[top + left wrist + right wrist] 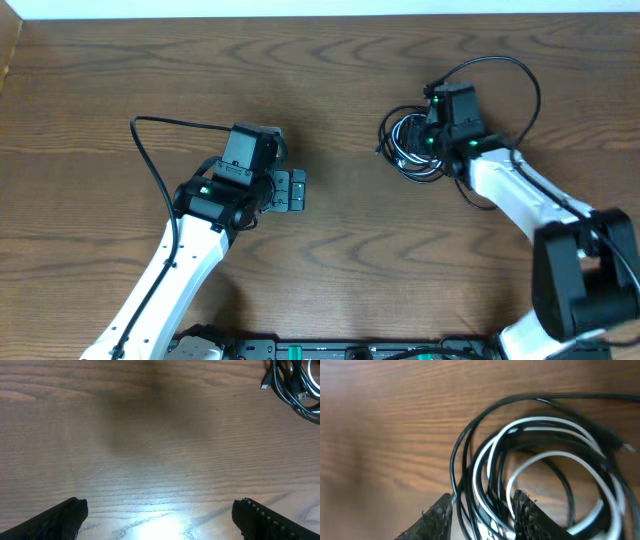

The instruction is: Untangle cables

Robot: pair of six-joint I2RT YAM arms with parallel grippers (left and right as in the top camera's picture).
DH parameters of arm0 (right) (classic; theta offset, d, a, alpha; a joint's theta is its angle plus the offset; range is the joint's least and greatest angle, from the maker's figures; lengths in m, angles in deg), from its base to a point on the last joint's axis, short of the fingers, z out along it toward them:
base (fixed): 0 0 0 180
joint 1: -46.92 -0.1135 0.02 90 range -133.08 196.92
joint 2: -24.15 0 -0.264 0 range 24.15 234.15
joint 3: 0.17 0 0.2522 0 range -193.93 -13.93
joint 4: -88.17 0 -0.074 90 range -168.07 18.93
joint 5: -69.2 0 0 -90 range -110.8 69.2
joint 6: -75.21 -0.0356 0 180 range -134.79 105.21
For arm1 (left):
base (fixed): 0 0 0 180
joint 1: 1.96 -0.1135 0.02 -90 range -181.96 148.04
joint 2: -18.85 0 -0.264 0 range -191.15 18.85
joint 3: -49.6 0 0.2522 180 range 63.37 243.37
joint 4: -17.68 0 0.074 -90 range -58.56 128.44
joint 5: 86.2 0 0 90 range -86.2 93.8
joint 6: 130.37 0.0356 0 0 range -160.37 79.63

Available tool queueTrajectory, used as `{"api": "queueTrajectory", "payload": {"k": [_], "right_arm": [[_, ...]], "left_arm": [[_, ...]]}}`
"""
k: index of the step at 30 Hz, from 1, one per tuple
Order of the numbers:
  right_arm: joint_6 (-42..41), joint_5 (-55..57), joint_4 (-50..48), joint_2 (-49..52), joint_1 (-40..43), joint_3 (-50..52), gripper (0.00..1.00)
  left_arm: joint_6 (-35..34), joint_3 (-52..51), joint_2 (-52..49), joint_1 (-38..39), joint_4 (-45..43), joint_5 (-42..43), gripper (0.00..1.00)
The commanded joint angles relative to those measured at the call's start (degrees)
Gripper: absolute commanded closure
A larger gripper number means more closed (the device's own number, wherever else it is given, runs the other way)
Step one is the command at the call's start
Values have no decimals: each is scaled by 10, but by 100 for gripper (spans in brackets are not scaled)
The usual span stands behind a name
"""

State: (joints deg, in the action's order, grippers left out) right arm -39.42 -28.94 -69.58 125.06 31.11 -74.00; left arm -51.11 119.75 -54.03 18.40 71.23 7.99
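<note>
Item: cables point(408, 150), several black strands and one white cable point(479, 472) wound in a loose coil on the desk point(330, 70), right of centre. Right pincer point(420, 143) was still moving above the coil, its jaws narrowed over a cluster of black and white strands; these were not yet clamped. Left pincer point(290, 190) stood released, jaws wide, over bare wood well apart from the coil. Risks, as judged: if several strands came between the jaws, a pull would likely drag the whole coil along, not free one cord, and could tighten the loops; thin strands might also slip from the fingertips; with the left pincer holding nothing, nothing would anchor the rest. Obscured: in the overhead view the right wrist covered part of the coil, so crossings could not be traced. The right wrist view was blurred and cut the coil at its right and lower edges. The left wrist view caught only a corner, with one small plug point(266, 383); other ends were not made out.
</note>
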Motion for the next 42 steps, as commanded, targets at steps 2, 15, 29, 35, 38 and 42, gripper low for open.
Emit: {"api": "queueTrajectory", "payload": {"k": [2, 15, 29, 35, 38, 42], "right_arm": [[-54, 51, -53, 45, -12, -5, 63], [-118, 103, -90, 89, -14, -5, 68], [-134, 123, -108, 116, -34, -4, 68], [-141, 123, -129, 135, -34, -5, 68], [-146, 123, -129, 138, -34, -4, 71], [-146, 111, -129, 139, -35, -5, 76]], "left_arm": [[-8, 1, -2, 1, 0, -1, 2], [-8, 1, -2, 1, 0, -1, 2], [-8, 1, -2, 1, 0, -2, 2], [-8, 1, -2, 1, 0, -2, 2], [-8, 1, -2, 1, 0, -2, 2], [-8, 1, -2, 1, 0, -2, 2]]}}
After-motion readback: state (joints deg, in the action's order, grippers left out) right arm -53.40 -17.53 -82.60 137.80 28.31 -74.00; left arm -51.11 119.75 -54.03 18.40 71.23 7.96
